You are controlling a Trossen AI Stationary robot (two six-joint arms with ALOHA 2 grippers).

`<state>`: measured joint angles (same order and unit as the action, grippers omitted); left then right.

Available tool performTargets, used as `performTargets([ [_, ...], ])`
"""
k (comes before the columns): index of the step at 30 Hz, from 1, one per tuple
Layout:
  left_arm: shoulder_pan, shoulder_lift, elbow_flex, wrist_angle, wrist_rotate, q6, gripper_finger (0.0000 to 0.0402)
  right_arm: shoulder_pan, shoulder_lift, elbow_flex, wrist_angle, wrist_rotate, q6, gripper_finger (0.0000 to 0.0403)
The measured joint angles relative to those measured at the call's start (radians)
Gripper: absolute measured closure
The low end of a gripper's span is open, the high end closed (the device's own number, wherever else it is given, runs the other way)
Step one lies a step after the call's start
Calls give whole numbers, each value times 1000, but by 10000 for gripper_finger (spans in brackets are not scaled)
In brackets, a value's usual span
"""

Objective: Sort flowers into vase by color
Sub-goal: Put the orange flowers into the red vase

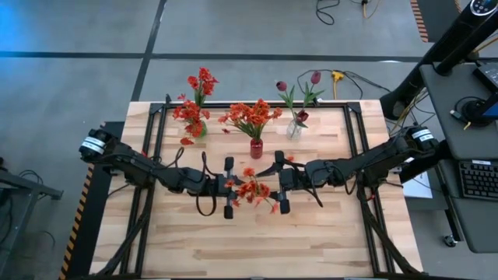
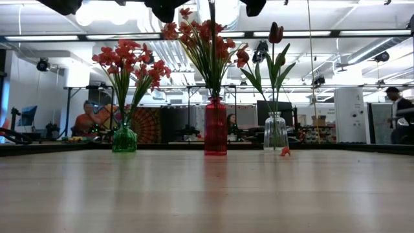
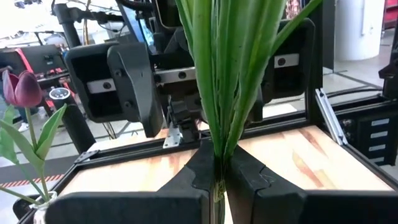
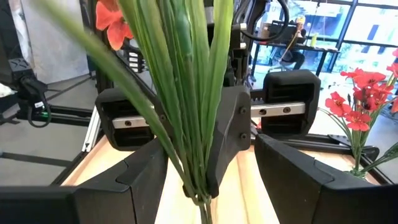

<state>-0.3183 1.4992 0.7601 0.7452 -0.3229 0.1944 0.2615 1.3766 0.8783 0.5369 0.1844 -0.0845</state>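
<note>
An orange-red flower (image 1: 253, 189) stands upright in the air over the table's middle, its green leaves (image 3: 230, 68) rising above my left gripper (image 3: 217, 171), which is shut on its stalk. My right gripper (image 4: 211, 149) faces it from the table's right, open, a finger on either side of the stalk and of the left fingers, touching nothing. At the far edge stand a green vase (image 2: 124, 139) with red flowers (image 1: 198, 85), a red vase (image 2: 215, 126) with orange-red flowers (image 1: 250, 117), and a clear vase (image 2: 275, 133) with dark maroon blooms (image 1: 298, 97). My left gripper pinches the flower's thin stalk (image 4: 200, 194) between its two fingers, just below where the leaves fan out. The fingers (image 3: 249, 177) come in level from the table's left, across the stalk. The flower is upright and lifted clear of the table, blooms above the fingers.
A few loose red petals (image 1: 187, 141) lie on the wooden table near the vases, one beside the clear vase (image 2: 284, 151). A black frame (image 1: 354, 132) borders the table. The near half of the wooden top (image 1: 257, 241) is bare. People sit in the room behind.
</note>
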Motion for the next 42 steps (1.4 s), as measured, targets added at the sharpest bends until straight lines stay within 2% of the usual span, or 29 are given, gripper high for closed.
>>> performTargets([
  [8,9,33,1,51,0,-10,397,0,0,1,0,0,5,172],
  [17,13,122,80,28,0,-5,397,0,0,1,-12,0,13,173],
  [21,13,127,89,0,-7,-7,397,1,0,1,-23,0,18,191],
  [25,13,118,89,-2,-11,-18,387,0,0,1,-26,0,22,226],
  [31,12,109,89,-19,-110,-50,350,0,0,1,-26,0,26,285],
  [36,9,105,89,-38,-113,-62,304,0,-4,1,-27,0,34,322],
  [42,5,92,89,-85,-113,-84,227,0,-8,1,-27,0,34,349],
])
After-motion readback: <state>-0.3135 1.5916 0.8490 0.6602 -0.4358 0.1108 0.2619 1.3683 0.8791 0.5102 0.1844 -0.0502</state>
